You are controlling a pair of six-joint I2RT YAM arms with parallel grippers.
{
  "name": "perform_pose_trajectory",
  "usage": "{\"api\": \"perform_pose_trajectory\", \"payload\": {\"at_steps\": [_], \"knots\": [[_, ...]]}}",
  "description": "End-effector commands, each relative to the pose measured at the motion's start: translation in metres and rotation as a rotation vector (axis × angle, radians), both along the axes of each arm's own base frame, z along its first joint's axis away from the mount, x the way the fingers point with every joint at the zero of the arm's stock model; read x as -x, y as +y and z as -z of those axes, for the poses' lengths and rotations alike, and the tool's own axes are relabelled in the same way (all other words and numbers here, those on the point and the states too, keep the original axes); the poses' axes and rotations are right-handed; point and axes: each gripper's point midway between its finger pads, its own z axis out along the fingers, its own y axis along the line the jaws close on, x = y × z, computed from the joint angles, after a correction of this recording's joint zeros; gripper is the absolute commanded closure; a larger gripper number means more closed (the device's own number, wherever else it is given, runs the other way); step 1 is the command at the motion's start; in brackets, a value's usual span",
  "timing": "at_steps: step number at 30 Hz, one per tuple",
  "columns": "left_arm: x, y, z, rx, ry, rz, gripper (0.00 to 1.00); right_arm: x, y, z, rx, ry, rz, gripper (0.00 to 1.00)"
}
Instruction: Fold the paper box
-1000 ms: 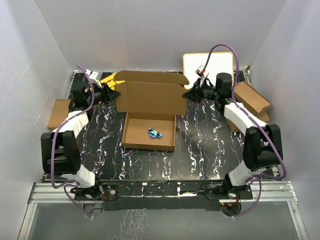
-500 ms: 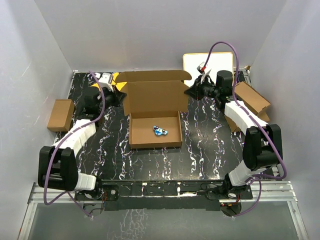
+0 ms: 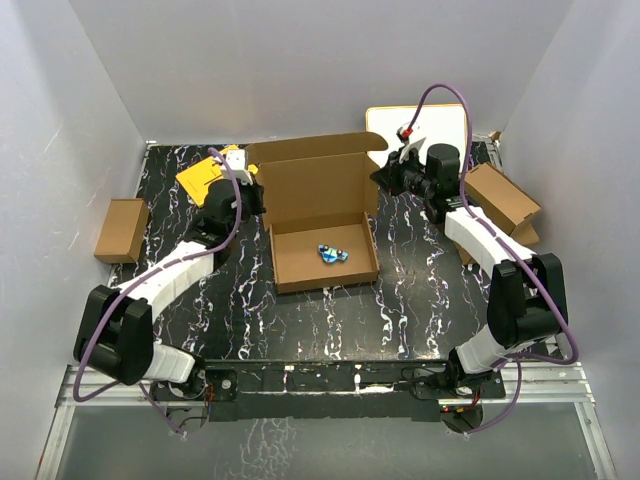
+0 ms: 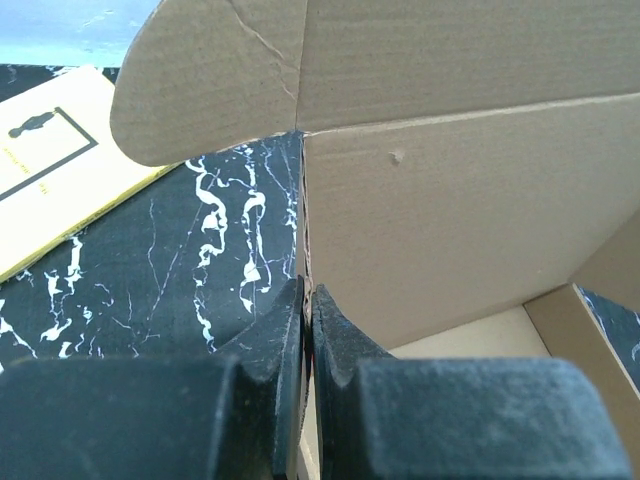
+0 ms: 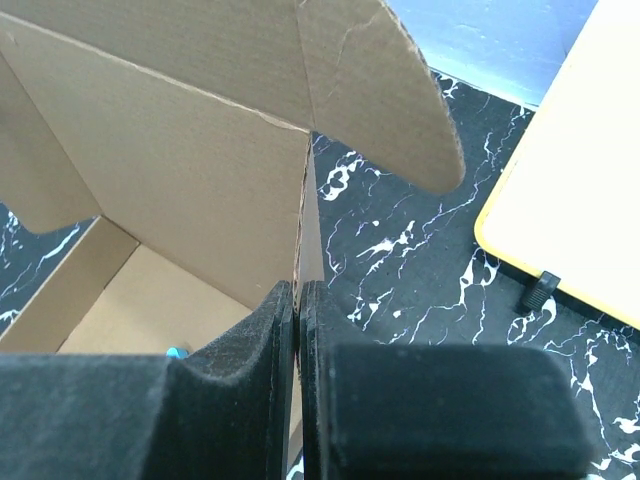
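The left hand (image 4: 307, 296) is pinched nearly shut. Its two dark fingers (image 4: 270, 335) press a thin cardboard edge between them, at the left corner of the paper box (image 4: 450, 220) where the upright back wall begins. The right hand (image 5: 298, 292) is closed the same way on the matching edge at the box's right corner, with only the cardboard's thickness between its pads.

From above, the paper box (image 3: 320, 195) sits a little toward 12 o'clock from the middle of the black marbled counter (image 3: 420, 290). Its shallow tray is open at the top, and its back wall stands up with the lid flap folded over at the top. The left hand (image 3: 252, 196) meets the box at its 9 o'clock side and the right hand (image 3: 386, 180) at its 3 o'clock side.

A small blue object (image 3: 333, 252) lies inside the tray. A yellow card (image 3: 200, 172) lies flat at about 10 o'clock from the box. A pale board (image 3: 440, 122) lies at about 1 o'clock. A small brown box (image 3: 122, 229) rests at the counter's 9 o'clock edge, and loose cardboard pieces (image 3: 505, 200) rest at its 3 o'clock edge.
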Motion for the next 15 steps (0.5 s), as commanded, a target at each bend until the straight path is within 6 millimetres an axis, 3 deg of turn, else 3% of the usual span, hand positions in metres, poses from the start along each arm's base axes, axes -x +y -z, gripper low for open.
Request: {"api": "perform_pose_trajectory", "payload": {"at_steps": [1, 15], "knots": [[-0.009, -0.030, -0.027, 0.080, -0.040, -0.016, 1.00, 0.010, 0.033, -0.055, -0.114, -0.125, -0.055, 0.92], [-0.044, -0.057, -0.038, 0.046, -0.179, -0.105, 1.00, -0.018, 0.045, -0.074, -0.189, -0.169, 0.016, 0.92]]}}
